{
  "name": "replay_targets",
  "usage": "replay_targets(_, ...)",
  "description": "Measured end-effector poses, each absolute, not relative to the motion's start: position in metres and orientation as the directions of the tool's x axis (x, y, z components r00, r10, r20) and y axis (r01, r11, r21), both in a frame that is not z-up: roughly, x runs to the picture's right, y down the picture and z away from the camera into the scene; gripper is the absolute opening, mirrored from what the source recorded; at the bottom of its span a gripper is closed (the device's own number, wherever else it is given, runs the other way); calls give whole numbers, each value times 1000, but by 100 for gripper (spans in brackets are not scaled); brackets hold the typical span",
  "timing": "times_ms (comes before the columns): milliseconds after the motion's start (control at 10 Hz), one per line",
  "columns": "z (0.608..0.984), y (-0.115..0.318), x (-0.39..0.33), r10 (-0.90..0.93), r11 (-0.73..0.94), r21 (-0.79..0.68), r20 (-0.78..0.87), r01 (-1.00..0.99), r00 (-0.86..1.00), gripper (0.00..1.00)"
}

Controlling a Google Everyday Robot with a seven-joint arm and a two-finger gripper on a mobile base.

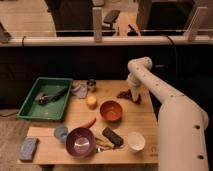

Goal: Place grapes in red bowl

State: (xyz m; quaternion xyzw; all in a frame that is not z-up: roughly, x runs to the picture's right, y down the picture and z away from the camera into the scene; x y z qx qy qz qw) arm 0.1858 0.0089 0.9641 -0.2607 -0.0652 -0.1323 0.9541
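Note:
A dark bunch of grapes [125, 94] lies on the wooden table [145, 120] at the back right. My gripper [133, 95] hangs from the white arm [155, 90] right at the grapes, at their right side. The red bowl [111, 110] stands near the table's middle, in front and left of the grapes, and looks empty.
A green tray [30, 107] with dark utensils sits at the left. Around the bowl are a small yellow fruit [91, 102], a metal cup [91, 85], a red chili [88, 123], a purple bowl [80, 142], a white cup [136, 141], a blue cup [60, 132] and a blue sponge [28, 148].

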Motion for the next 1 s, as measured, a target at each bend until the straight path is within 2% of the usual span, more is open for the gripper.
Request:
replay_targets(500, 987, 27, 203, -136, 812, -542, 186, 217, 973, 80)
replay_targets(600, 988, 28, 201, -137, 809, -545, 193, 222, 972, 76)
replay_targets(1000, 986, 24, 196, -149, 807, -541, 205, 239, 967, 38)
